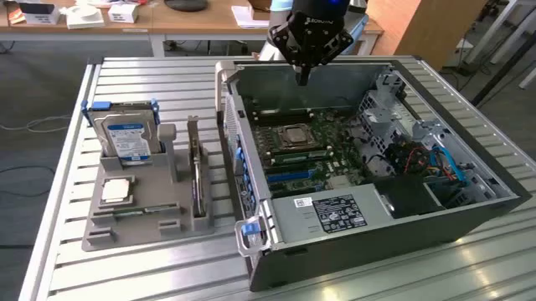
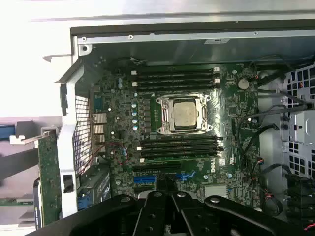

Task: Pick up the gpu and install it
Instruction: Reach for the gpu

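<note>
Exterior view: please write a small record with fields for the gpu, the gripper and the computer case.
gpu: standing on edge in the grey holder, on the exterior view's left of the case; not held
gripper: shut, holding nothing, above the open case
computer case: side open, motherboard exposed
hard drive: upright in the same holder
task state: gpu not picked up yet

Bright, even, diffuse light lay over the ribbed desk [image 1: 150, 263] in the exterior view, leaving a pale sheen on its metal slats and only soft shadows. The computer case [image 1: 377, 251] was dimmer inside. In the wrist view, the upper left outside the case burned out to white, the motherboard [image 2: 187, 78] was evenly lit, and the hand [image 2: 166, 189] showed as a dark silhouette.
</note>
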Robot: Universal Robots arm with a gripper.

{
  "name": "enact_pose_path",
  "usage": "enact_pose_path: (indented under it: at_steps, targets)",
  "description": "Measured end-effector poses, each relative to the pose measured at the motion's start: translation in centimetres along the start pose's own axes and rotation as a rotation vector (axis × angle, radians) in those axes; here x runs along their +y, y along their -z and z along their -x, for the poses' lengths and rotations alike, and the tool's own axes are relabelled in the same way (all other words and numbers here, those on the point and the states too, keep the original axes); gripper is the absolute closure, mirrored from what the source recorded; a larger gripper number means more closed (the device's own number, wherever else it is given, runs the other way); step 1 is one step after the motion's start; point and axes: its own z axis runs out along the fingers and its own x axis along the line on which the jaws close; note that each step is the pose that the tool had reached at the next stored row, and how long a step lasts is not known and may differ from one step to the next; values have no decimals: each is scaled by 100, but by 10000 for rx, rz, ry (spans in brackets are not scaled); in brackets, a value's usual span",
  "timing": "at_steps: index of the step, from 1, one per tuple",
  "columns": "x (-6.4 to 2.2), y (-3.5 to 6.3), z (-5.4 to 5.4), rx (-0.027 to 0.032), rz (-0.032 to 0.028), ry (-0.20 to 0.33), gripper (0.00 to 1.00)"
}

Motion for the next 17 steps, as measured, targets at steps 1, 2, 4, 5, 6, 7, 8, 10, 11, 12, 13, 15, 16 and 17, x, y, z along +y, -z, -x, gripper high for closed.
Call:
enact_pose_path:
  at_steps: [1, 2, 4, 5, 6, 7, 8, 10, 11, 12, 13, 15, 16, 17]
  targets:
    - [0, 0, 0, 0, 0, 0, 89]
    - [0, 0, 0, 0, 0, 0, 89]
    - [0, 0, 0, 0, 0, 0, 89]
    - [0, 0, 0, 0, 1, 0, 89]
    - [0, 0, 0, 0, 0, 0, 89]
    - [0, 0, 0, 0, 0, 0, 89]
    - [0, 0, 0, 0, 0, 0, 89]
    - [0, 0, 0, 0, 0, 0, 89]
    - [0, 0, 0, 0, 0, 0, 89]
    - [0, 0, 0, 0, 1, 0, 89]
    - [0, 0, -1, 0, 0, 0, 89]
    - [-2, 0, -25, 0, 1, 0, 89]
    - [-3, 0, -42, 0, 1, 0, 89]
    - [-4, 0, -57, 0, 1, 0, 89]
